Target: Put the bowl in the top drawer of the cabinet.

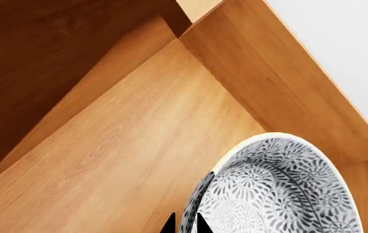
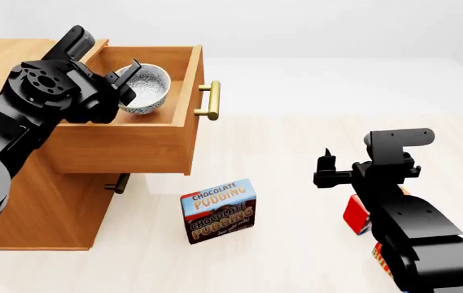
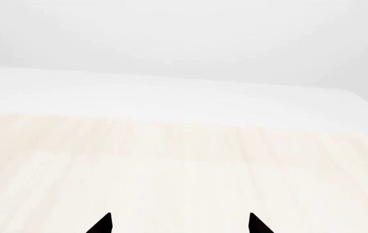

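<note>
The top drawer (image 2: pixel 184 116) of the light wooden cabinet (image 2: pixel 43 207) stands pulled out, its brass handle (image 2: pixel 209 101) facing right. The speckled white and grey-blue bowl (image 2: pixel 150 86) sits inside the drawer, slightly tilted. My left gripper (image 2: pixel 128 80) is shut on the bowl's near rim. In the left wrist view one fingertip is on each side of the bowl (image 1: pixel 280 189) rim, at the left gripper (image 1: pixel 184 226), over the drawer floor (image 1: pixel 125 145). I cannot tell whether the bowl touches the floor. My right gripper (image 2: pixel 326 166) hangs open over the table, holding nothing, as the right gripper (image 3: pixel 180 225) view confirms.
A chocolate pudding box (image 2: pixel 219 210) stands on the pale table in front of the drawer. A red box (image 2: pixel 355 215) lies beside my right arm. The lower drawer's small handle (image 2: pixel 118 183) shows under the open drawer.
</note>
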Robot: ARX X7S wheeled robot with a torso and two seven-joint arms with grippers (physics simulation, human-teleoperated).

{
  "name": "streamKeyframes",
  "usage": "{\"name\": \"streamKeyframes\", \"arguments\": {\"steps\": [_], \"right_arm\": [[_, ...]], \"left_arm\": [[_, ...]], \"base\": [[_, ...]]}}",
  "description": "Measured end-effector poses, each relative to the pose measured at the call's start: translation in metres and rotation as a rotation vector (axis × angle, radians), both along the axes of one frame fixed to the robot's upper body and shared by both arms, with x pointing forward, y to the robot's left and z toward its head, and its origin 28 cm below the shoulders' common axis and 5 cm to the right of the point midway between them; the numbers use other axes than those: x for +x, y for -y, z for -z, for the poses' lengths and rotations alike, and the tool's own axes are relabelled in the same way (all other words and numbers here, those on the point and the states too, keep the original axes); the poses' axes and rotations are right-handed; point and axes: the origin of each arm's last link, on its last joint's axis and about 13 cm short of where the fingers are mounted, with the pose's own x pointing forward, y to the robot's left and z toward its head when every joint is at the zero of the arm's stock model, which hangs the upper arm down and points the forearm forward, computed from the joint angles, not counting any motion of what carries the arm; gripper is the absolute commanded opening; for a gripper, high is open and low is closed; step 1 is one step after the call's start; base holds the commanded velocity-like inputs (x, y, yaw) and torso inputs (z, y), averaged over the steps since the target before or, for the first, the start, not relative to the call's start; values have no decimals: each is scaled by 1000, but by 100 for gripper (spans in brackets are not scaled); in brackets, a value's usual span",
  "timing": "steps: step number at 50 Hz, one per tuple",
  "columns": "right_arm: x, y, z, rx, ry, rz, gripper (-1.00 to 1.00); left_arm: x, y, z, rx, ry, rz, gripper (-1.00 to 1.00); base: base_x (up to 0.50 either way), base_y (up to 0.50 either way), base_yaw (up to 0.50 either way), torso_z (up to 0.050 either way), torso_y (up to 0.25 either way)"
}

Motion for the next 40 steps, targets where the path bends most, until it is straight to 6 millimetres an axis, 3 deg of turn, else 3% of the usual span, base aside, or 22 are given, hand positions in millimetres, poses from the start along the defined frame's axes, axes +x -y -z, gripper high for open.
{"name": "streamKeyframes", "arguments": {"steps": [11,12,40], "right_arm": [[0,0,1,0,-2,3,100],[0,0,1,0,-2,3,100],[0,1,1,-4,-6,15,100]], "left_arm": [[0,0,0,-10,-3,-16,-100],[0,0,0,-11,-3,-16,100],[1,-5,-16,-34,88,-6,100]], "base": [[0,0,0,0,1],[0,0,0,0,0],[0,0,0,0,0]]}}
